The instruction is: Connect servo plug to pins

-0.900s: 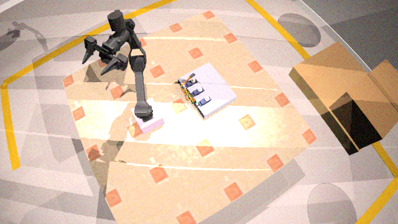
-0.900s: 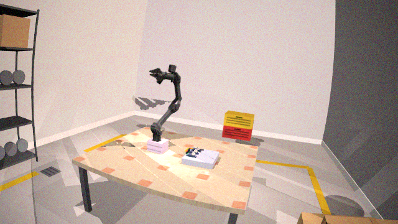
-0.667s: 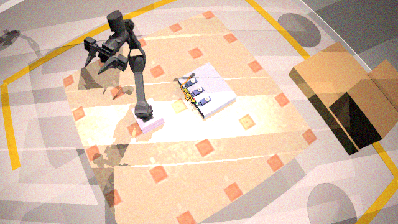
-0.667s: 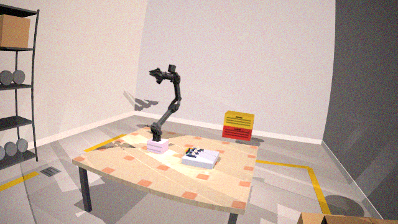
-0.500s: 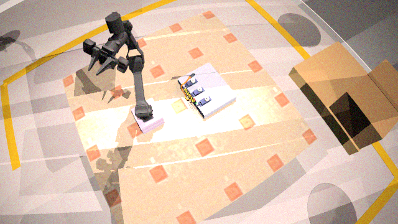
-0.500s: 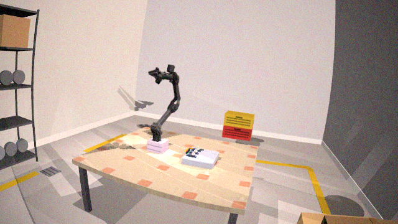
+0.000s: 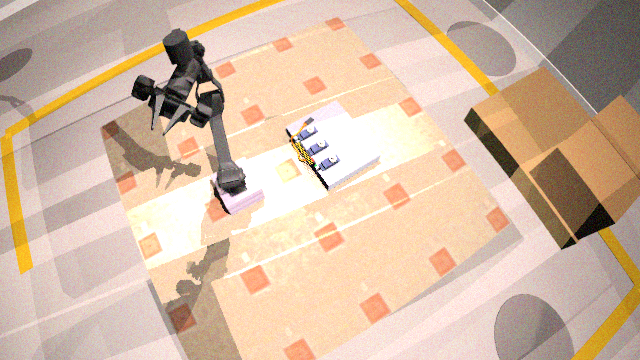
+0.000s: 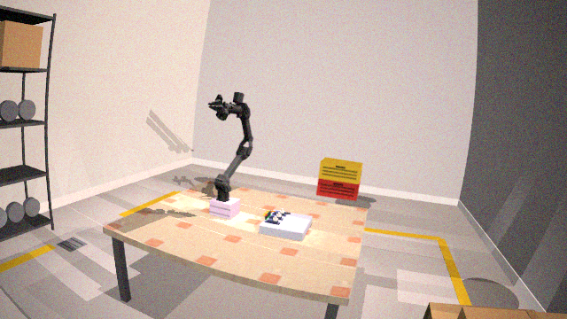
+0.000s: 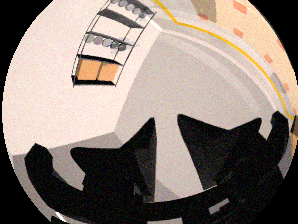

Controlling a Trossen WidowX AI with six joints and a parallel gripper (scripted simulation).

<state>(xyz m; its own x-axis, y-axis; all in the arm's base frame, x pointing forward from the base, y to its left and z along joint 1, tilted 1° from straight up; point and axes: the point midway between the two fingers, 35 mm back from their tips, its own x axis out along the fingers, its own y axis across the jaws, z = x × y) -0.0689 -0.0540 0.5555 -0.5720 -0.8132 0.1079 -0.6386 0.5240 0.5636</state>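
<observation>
The pale holder (image 7: 357, 152) (image 8: 283, 231) sits on the table with three blue servos, one of them the middle servo (image 7: 318, 147). An orange lead (image 7: 299, 131) runs along its left side to a small dark piece (image 7: 309, 120) that looks like the plug, lying on the holder's upper-left part. A yellow and dark strip (image 7: 302, 152) runs along the holder's left edge; single pins, the band's dot and the plug's holes are too small to tell. My gripper (image 7: 158, 131) (image 8: 210, 105) (image 9: 166, 120) is partly open and empty, raised high and away from the holder, pointing away from it.
The arm stands on a pale pink base block (image 7: 246, 200) (image 8: 225, 208), left of the holder on the tiled table (image 7: 350, 270) (image 8: 248, 261). Cardboard boxes (image 7: 535, 115) are beyond the table's right side. A shelf rack (image 8: 27, 69) (image 9: 112, 20) stands by the wall.
</observation>
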